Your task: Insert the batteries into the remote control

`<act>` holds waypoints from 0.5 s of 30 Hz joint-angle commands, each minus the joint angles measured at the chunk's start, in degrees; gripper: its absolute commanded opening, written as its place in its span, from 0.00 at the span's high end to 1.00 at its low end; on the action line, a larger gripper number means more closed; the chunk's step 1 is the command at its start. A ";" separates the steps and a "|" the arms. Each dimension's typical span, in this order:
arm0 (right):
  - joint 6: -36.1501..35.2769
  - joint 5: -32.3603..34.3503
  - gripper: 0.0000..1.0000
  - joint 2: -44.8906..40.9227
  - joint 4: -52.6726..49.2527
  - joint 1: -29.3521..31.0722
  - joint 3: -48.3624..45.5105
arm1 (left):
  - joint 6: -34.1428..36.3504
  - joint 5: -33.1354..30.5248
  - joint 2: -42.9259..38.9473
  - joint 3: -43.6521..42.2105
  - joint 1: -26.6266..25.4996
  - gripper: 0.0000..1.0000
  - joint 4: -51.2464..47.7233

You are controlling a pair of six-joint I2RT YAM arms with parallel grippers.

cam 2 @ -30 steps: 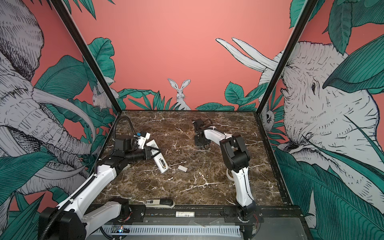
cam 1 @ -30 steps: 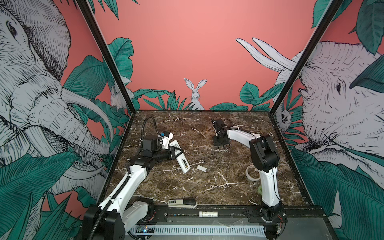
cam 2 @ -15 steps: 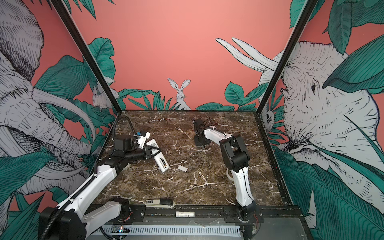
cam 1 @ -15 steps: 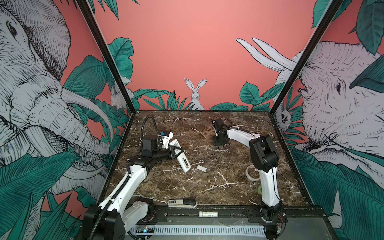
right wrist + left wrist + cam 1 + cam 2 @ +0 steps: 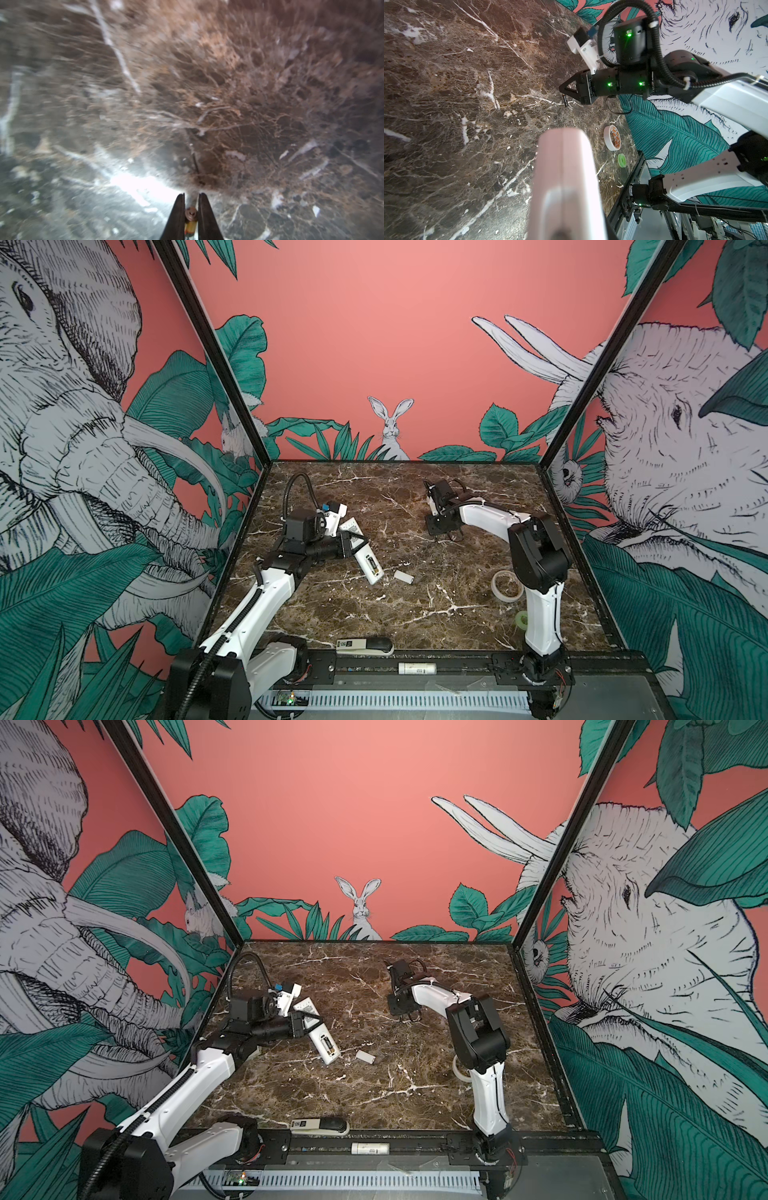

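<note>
With right pincer (image 5: 191, 197) clamped on 1 battery (image 5: 565, 101) near the counter's (image 5: 415, 614) middle, left pincer (image 5: 356, 542) gripping the remote control (image 5: 370, 568): seemingly pickup step; next calls for carrying across, aligning ends.

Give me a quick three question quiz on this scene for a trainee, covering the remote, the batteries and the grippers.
1. Multiple choice: which gripper holds the remote control?
A. left gripper
B. right gripper
C. neither
2. True or false: the right gripper is open and empty.
3. Short answer: where is the white cover piece?

Key
1. A.
2. False: it is shut on a battery.
3. It lies on the marble table, close to the remote control but apart from it.
</note>
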 commanded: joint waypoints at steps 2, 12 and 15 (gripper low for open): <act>-2.42 -4.38 0.87 -6.62 7.35 1.83 -3.09 | -1.91 2.00 0.40 -1.06 -0.22 1.00 3.90; -0.49 -13.85 0.87 -20.51 24.70 7.24 -16.06 | -9.34 7.31 3.91 -3.26 -0.27 1.00 15.63; 0.18 -15.19 0.86 -25.95 29.66 9.43 -19.81 | -11.76 9.08 5.20 -3.53 -0.30 1.00 19.52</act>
